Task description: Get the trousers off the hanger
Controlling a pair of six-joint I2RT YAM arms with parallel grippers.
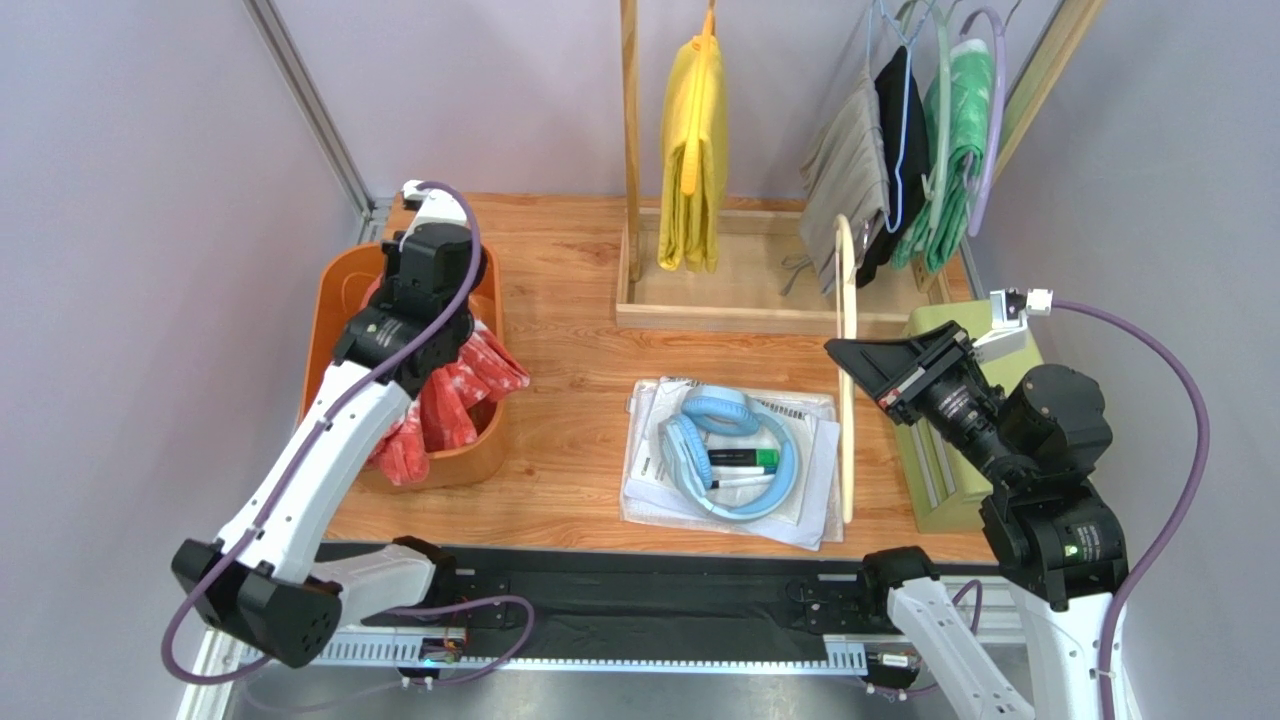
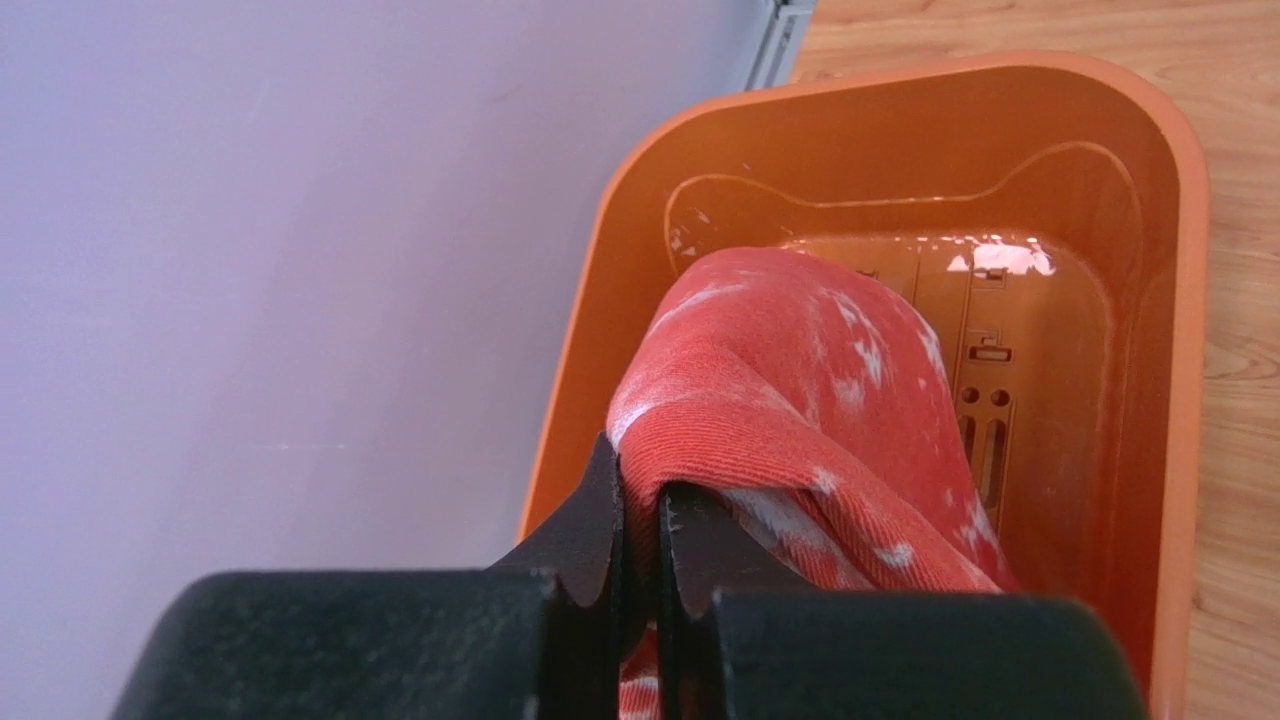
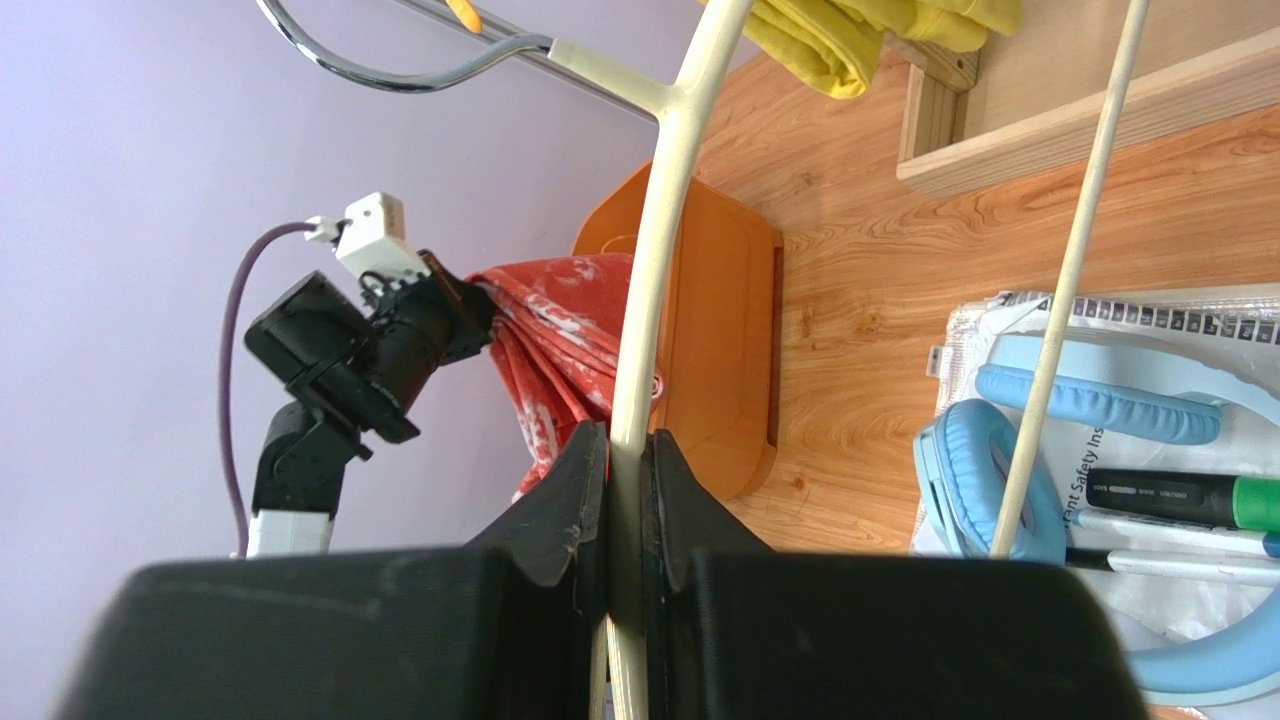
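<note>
In the top view the trousers (image 1: 455,393) are clear of the hanger (image 1: 846,450). They hang bunched from the left gripper (image 1: 433,348) at the far left, partly inside the orange basket (image 1: 334,285) and partly spilling over its right wall toward the table. The bare hanger stands upright well to the right, just beside the blue headphones (image 1: 721,450) lying on papers (image 1: 654,503), and the right gripper (image 1: 842,354) pinches it. I judge the separation done and the step in hand to be setting the cloth down. In the left wrist view both fingers are clamped tight on a fold of the red-orange fabric, with the basket's bare floor below and beyond it. To do this well, carry the fold further left over the basket's middle so the tail outside the wall is drawn in. Then lower it and only then part the fingers; releasing here would likely let the floppy weight slide out over the rim. In the right wrist view the fingers are closed on the hanger's cream arm, its metal hook (image 3: 406,68) points far left, and its thin lower bar passes over the headphones. That arm should hold the hanger steady and well apart from the trousers so nothing catches again, and it should mind the bar near the headphones.
</note>
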